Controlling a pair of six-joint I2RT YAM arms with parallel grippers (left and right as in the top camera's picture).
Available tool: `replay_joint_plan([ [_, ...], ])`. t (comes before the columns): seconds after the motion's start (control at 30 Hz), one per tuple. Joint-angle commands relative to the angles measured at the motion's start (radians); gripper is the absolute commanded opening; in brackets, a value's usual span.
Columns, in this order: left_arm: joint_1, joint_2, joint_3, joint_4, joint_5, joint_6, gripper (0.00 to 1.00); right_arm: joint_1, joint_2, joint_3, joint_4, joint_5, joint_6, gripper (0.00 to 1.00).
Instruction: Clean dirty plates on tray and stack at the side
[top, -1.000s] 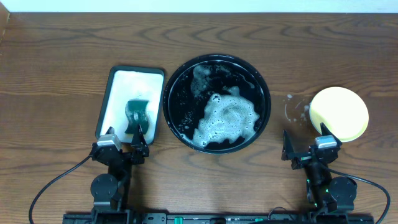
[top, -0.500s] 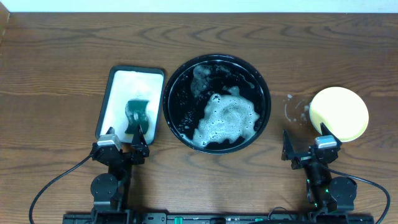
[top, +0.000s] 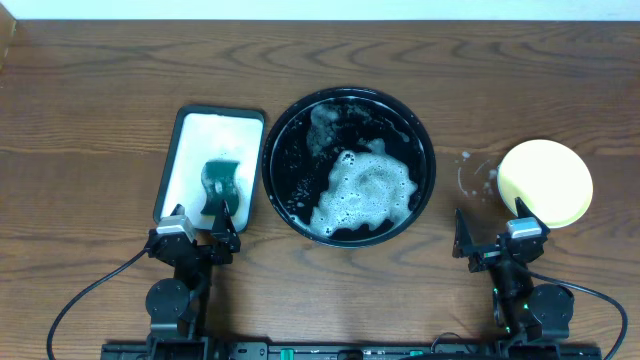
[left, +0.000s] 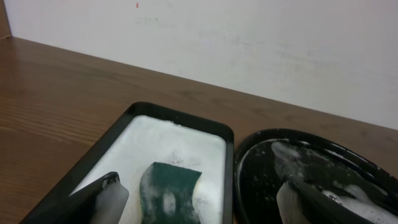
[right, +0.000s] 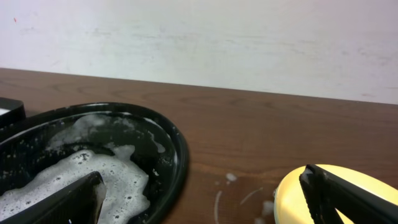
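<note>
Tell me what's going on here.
Neither arm is handling anything: the left gripper and right gripper are open and empty near the table's front edge. The sponge lies in the white tray, just ahead of the left gripper. The black tray shows only foam. A yellow plate sits off to the right.
</note>
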Motion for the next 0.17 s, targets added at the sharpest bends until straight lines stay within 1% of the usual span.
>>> replay_joint_plan([
  [0.0, -0.004, 0.000, -0.007, -0.048, -0.009, 0.010, 0.81, 0.017, -0.006, -0.004, 0.000, 0.003, -0.009, 0.99],
  [0.13, -0.004, 0.000, -0.007, -0.048, -0.009, 0.010, 0.81, 0.018, -0.006, -0.004, 0.000, 0.003, -0.009, 0.99],
])
